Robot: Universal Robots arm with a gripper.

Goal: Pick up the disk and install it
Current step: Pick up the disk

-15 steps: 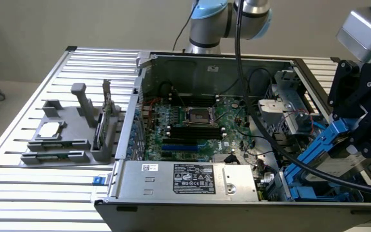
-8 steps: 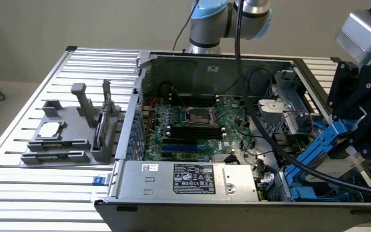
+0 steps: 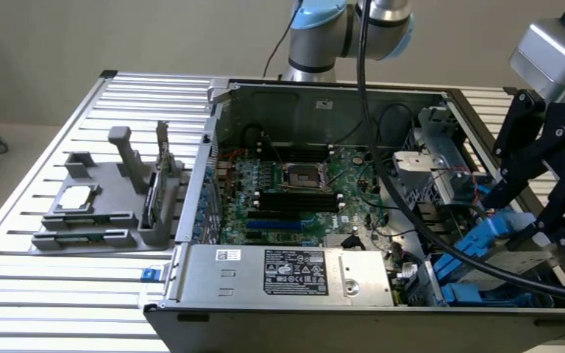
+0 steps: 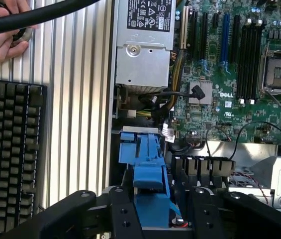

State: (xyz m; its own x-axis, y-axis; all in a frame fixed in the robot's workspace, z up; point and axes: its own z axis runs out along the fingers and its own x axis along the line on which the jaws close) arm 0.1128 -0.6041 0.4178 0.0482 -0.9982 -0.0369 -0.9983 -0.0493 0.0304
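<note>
Disk [image 3: 474, 250] [image 4: 150, 172], blue rails showing, sits tilted at the drive bay in the computer case [image 3: 263, 92] corner on the exterior view's right, just beside the power-supply box [image 3: 282, 272]. The rails look meant to guide it into the bay. Gripper [image 3: 532, 235] [image 4: 162, 219] straddles it, probably to steer it in; clamped or loose, cannot tell. Room is tight there: case wall outside, motherboard [image 3: 293, 191] inward. The slatted table [image 3: 27, 294] beyond gives freer room, with a keyboard [image 4: 11, 149] and a person's hand [image 4: 1, 35] on it.

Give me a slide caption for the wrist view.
Gripper at the blue-railed disk, beside the motherboard and power supply.
</note>
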